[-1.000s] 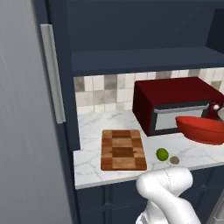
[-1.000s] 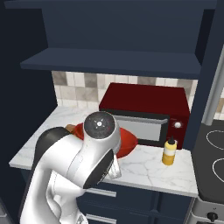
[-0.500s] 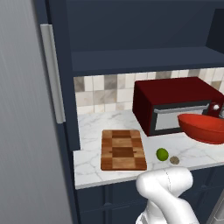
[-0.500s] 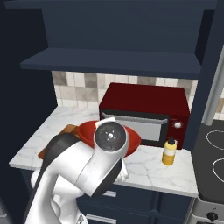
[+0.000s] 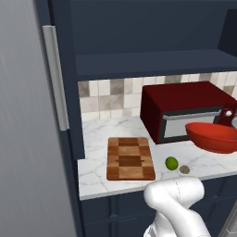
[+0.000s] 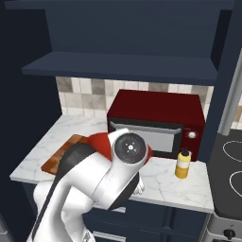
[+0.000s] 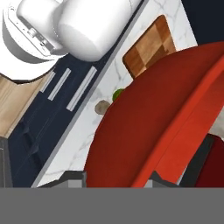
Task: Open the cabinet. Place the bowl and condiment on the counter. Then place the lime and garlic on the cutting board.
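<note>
My gripper (image 7: 116,179) is shut on the rim of the glossy red bowl (image 7: 148,131), which hangs tilted just above the counter (image 5: 97,139) in front of the microwave. In the left base view the bowl (image 5: 213,136) sits at the far right. The lime (image 5: 171,163) and the garlic (image 5: 184,169) lie side by side on the marble, right of the cutting board (image 5: 130,158). The yellow condiment (image 6: 183,164) stands on the counter by the microwave's right end. The fridge door (image 5: 28,115) stands closed at the left with its silver handle (image 5: 56,76).
A dark red microwave (image 5: 183,109) stands at the back of the counter under the bare cabinet shelf (image 5: 152,60). A stove top (image 6: 231,165) adjoins the counter on the right. My own white arm (image 6: 108,179) blocks much of the right base view.
The arm's elbow has swung to the right in the right base view. The bowl stays in the grip and has barely shifted.
</note>
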Available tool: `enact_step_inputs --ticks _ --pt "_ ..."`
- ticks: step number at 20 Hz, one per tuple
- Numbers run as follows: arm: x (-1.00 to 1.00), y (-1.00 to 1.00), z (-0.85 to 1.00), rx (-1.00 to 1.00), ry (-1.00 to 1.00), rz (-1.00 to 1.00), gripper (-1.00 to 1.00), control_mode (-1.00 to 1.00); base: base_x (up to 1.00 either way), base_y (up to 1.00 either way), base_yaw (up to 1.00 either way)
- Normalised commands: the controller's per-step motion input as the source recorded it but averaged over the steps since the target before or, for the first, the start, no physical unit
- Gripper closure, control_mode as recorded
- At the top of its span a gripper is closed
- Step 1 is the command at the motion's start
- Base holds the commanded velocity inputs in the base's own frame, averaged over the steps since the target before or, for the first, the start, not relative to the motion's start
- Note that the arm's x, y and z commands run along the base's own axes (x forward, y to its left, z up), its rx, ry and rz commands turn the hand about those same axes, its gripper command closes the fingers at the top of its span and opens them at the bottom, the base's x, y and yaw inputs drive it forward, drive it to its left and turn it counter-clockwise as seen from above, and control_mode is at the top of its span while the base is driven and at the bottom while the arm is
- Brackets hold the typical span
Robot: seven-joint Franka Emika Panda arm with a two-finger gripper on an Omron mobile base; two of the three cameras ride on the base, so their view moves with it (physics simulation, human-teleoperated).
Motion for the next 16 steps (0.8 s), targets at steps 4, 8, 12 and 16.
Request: enact_step_inputs --ticks 4,8,12,16 --pt "0.07 -0.16 -0.26 0.0 0.0 0.0 1.0 -1.0 0.0 0.0 0.0" --pt "0.08 -0.04 -0.28 0.0 0.0 0.0 1.0 -1.0 0.0 0.0 0.0" --pt "0.2 0.0 -0.21 0.0 0.0 0.0 1.0 -1.0 0.0 0.0 0.0" --pt "0.33 0.0 -0.19 0.0 -0.01 0.0 1.0 -1.0 0.0 0.0 0.0"
